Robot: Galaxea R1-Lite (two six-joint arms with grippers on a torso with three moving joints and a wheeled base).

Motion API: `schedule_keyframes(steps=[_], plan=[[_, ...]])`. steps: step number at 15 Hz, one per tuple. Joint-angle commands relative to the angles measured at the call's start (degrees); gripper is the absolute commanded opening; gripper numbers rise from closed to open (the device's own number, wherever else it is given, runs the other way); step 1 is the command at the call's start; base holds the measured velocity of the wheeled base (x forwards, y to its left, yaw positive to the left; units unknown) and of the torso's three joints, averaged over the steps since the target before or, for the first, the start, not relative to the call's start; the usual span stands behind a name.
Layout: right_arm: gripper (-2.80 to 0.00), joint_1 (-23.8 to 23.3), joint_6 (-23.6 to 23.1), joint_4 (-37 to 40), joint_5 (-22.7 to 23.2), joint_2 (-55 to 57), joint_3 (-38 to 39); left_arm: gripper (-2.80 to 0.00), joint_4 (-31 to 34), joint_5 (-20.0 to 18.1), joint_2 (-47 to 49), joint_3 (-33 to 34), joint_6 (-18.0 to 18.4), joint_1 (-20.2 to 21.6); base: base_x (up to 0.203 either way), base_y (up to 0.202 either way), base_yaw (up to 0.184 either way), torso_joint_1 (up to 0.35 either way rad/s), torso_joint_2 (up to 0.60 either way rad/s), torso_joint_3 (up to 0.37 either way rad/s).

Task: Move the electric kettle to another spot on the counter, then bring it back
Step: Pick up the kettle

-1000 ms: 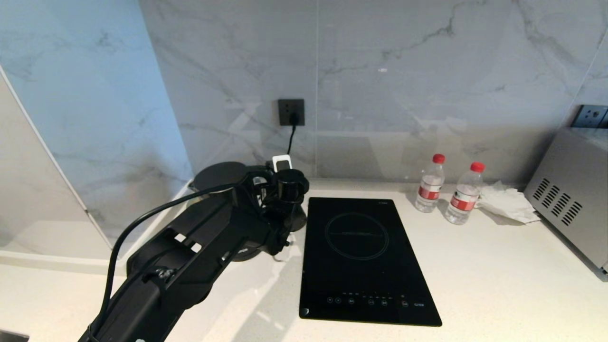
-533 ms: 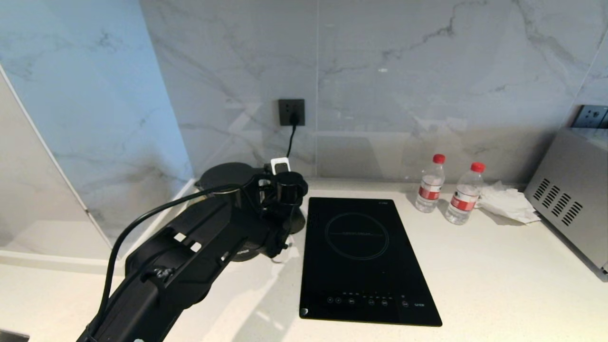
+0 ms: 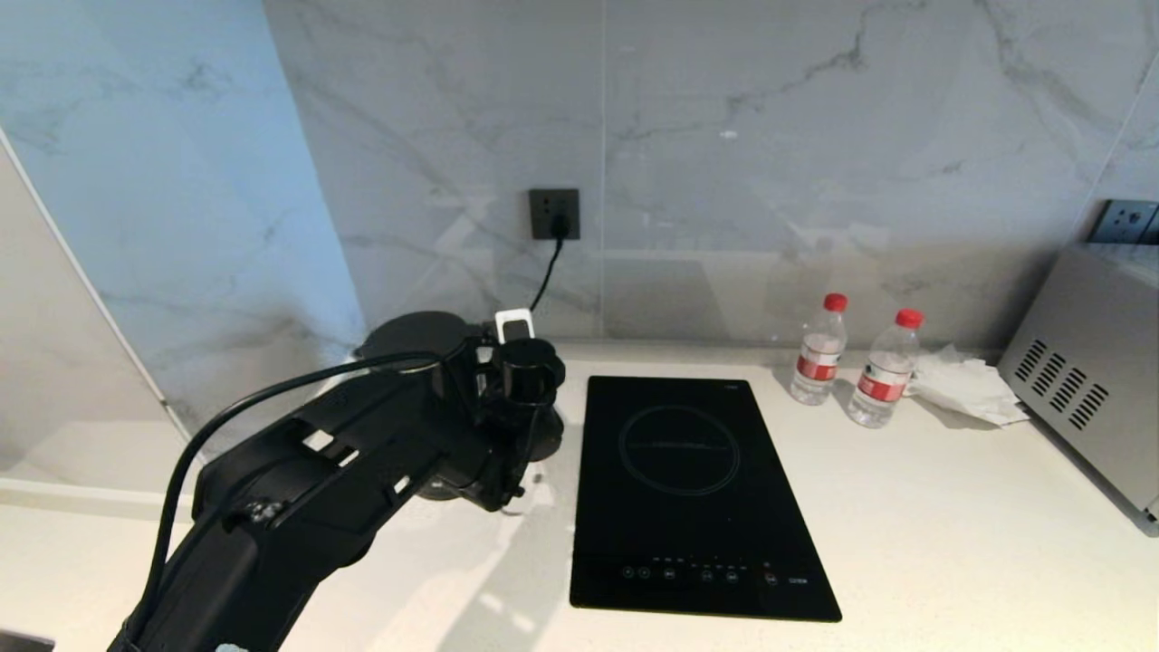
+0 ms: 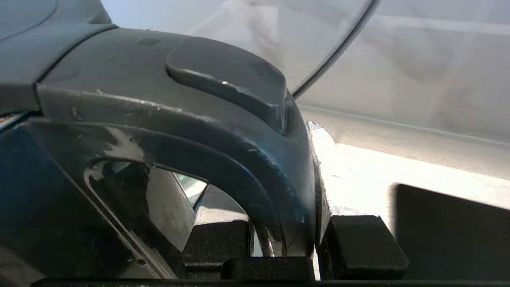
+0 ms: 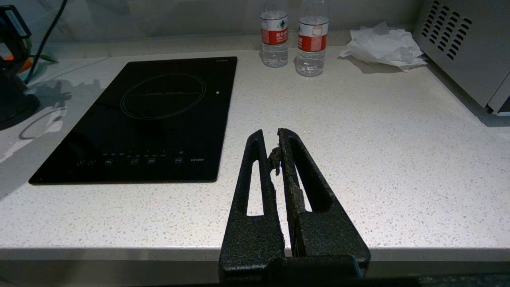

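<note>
The electric kettle stands at the back left of the counter. In the head view my left arm covers all but its flat round lid. The left wrist view shows the kettle's loop handle up close. My left gripper is shut on it, one finger inside the loop and one outside. My right gripper hangs shut and empty over the counter's front edge, out of the head view.
An inset black hob lies just right of the kettle. Two red-capped water bottles and a crumpled tissue sit at the back right beside a grey appliance. A cord runs up to the wall socket.
My left arm and the kettle's lid have shifted left, away from the hob. The right arm has not moved.
</note>
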Motion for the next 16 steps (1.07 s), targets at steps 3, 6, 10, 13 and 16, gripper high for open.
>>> schedule_keyframes(steps=[3, 6, 10, 13, 16], plan=[[-2.8, 0.0, 0.0, 0.0, 0.0, 0.0, 0.0, -2.8, -1.1, -1.3, -3.1, 0.5, 0.2, 1.0, 0.0, 0.0, 0.0, 0.0, 0.0, 0.0], [-2.8, 0.0, 0.0, 0.0, 0.0, 0.0, 0.0, -2.8, -0.6, -1.1, -3.4, -3.3, 1.6, 1.0, 0.0, 0.0, 0.0, 0.0, 0.0, 0.0], [-2.8, 0.0, 0.0, 0.0, 0.0, 0.0, 0.0, -2.8, -0.6, -1.1, -3.4, -5.4, 3.2, 1.0, 0.0, 0.0, 0.0, 0.0, 0.0, 0.0], [-2.8, 0.0, 0.0, 0.0, 0.0, 0.0, 0.0, -2.8, -0.6, -1.1, -4.1, -5.2, 3.6, 1.6, 0.0, 0.0, 0.0, 0.0, 0.0, 0.0], [-2.8, 0.0, 0.0, 0.0, 0.0, 0.0, 0.0, -2.8, -0.8, -1.4, -6.3, -2.3, 3.5, 2.5, 0.0, 0.0, 0.0, 0.0, 0.0, 0.0]])
